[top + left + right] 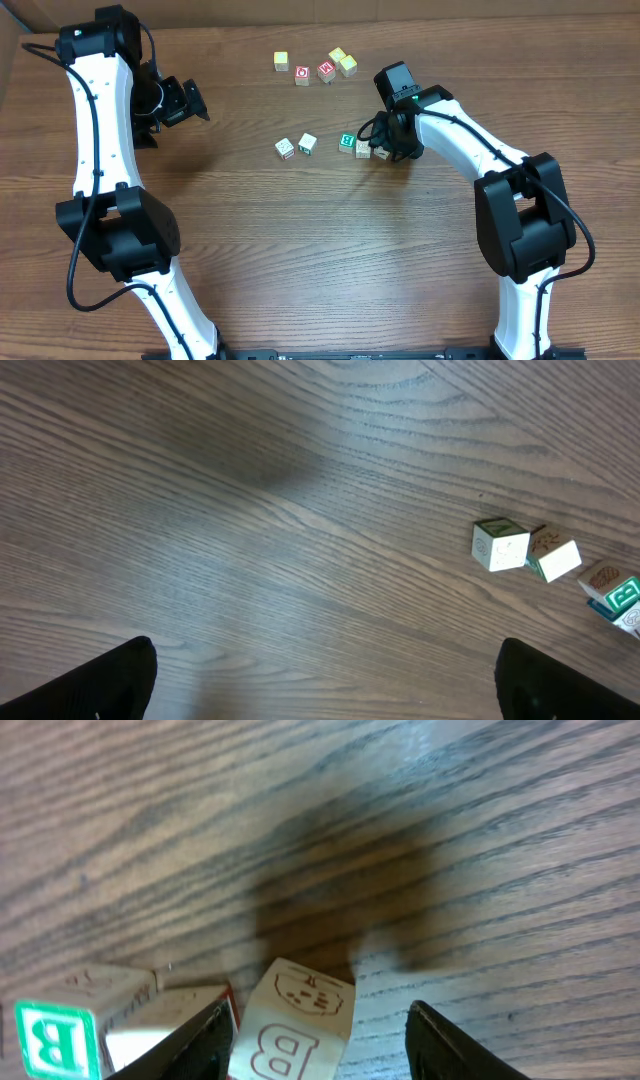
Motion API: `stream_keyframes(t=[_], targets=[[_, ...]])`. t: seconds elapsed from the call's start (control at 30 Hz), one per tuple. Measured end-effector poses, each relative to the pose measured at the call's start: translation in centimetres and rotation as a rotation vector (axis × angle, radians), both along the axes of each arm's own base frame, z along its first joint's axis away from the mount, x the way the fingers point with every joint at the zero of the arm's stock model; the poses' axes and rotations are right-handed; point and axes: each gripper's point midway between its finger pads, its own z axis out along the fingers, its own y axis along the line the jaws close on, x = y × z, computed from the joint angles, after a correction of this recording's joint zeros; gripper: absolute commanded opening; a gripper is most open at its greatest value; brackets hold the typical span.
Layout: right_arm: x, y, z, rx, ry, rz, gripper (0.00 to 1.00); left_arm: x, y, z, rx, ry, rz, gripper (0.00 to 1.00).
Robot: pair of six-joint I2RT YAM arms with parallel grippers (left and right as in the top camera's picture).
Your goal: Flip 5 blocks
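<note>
Five small blocks lie in a row mid-table: two cream ones, a green-framed one, and two more. My right gripper hovers over the right end of this row. In the right wrist view a cream block with a letter B sits tilted between its jaws. It is close against the left finger, with a gap to the right finger. A green B block stands left of it. My left gripper is open and empty over bare wood at the far left.
A second cluster lies at the back: two red-faced cubes and yellow ones. In the left wrist view the row of blocks shows at the right edge.
</note>
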Motion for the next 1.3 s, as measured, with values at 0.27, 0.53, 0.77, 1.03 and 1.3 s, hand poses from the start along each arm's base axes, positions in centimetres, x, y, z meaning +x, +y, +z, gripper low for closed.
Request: stream_keyframes(t=[0.27,0.53,0.77,1.03,1.3], targets=[[-0.6,-0.3,-0.1,0.008,0.034,-0.085,0.18,0.1,0.0,0.0,0.001,-0.003,0.000,1.00],[-4.6,-1.6,1.1,-0.025,0.230,-0.095,0.18,0.1,0.0,0.0,0.001,-0.003,0.000,1.00],[-7.7,-1.0,7.2,0.023,0.312,-0.051,0.17,0.1,0.0,0.0,0.001,-0.003,0.000,1.00],[-12.2,2.4,10.1,0.044,0.357,0.069,0.17,0.1,0.0,0.0,0.001,-0.003,0.000,1.00],[-14.6,8.3,8.6,0.054,0.305,0.235,0.19,0.1,0.0,0.0,0.001,-0.003,0.000,1.00]])
